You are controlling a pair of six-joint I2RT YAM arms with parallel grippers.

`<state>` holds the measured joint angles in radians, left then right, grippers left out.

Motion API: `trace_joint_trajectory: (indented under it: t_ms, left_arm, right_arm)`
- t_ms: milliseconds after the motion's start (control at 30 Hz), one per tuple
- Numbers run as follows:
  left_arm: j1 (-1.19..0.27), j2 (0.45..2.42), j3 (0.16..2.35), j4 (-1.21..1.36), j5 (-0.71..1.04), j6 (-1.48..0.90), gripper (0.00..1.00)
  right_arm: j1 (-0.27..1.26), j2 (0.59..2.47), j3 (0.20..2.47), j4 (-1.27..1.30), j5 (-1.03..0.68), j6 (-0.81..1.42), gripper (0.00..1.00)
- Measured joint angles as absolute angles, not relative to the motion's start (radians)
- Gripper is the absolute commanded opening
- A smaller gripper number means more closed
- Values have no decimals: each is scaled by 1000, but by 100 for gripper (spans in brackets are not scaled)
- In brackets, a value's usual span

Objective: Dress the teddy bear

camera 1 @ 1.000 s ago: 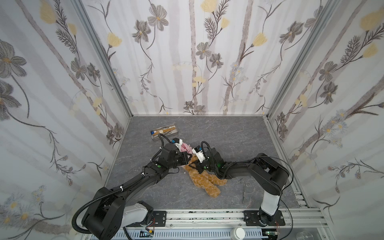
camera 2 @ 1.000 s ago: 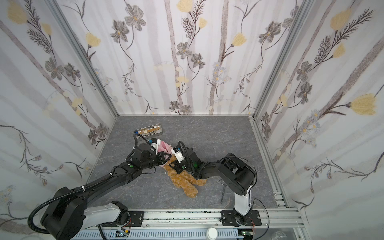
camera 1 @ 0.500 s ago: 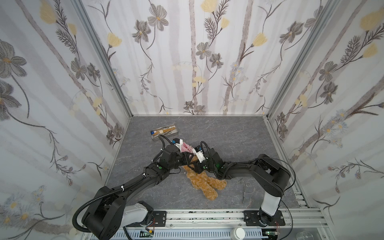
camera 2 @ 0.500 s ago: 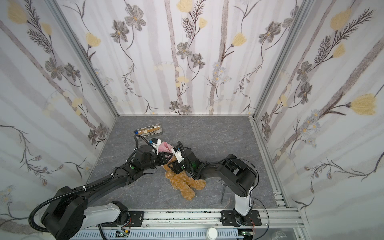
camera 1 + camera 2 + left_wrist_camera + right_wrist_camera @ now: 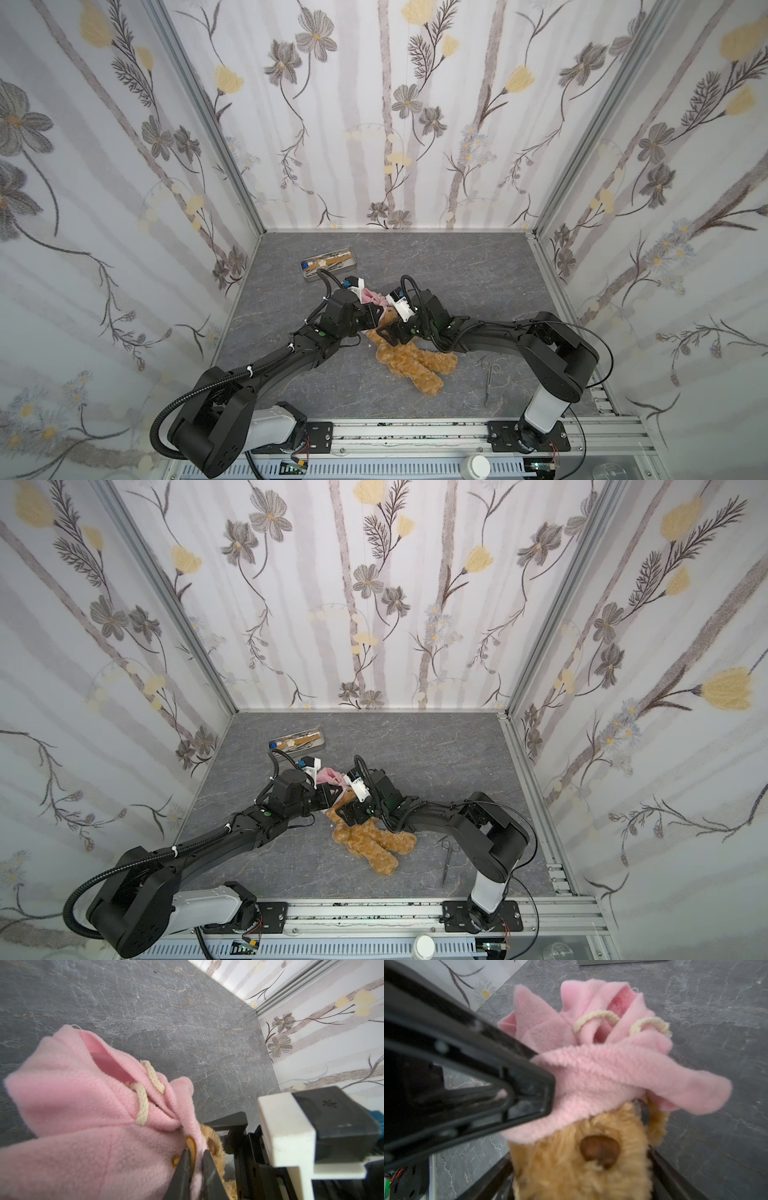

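Left arm (image 5: 291, 355) and right arm (image 5: 498, 338) are black, each with 1 white base link (image 5: 270, 428), ribbed black cable (image 5: 195, 390), white camera mount (image 5: 399, 306).

Left gripper (image 5: 196, 1154) seemingly pinches pink hoodie (image 5: 83, 1115) over teddy bear (image 5: 219, 1158).

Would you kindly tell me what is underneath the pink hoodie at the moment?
The head of the teddy bear lies under the pink hoodie: its brown nose, one dark eye and one ear show past the hem. Its other eye and crown are covered, so they cannot be seen.
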<state>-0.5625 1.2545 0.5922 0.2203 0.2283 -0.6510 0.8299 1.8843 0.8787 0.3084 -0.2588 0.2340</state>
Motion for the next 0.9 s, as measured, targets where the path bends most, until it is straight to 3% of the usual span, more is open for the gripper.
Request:
trace_joint_trajectory:
  t_ms: [233,433,567,733,800,900]
  left_arm:
    - [-560,1254,582,220,221,-651,14]
    - [-560,1252,564,220,221,-651,14]
    - [-560,1237,552,220,221,-652,15]
    - [-559,1217,532,218,230,-663,20]
    - [-559,1200,520,219,237,-672,25]
    - [-559,1172,504,220,252,-685,35]
  right_arm:
    - [779,1813,875,244,-282,216,93]
    - [788,1795,814,286,-335,267,78]
    - [807,1839,808,350,-344,313,64]
    - [847,1893,820,421,-345,328,37]
    - [849,1898,826,419,-344,305,25]
    - [839,1894,828,413,-342,242,19]
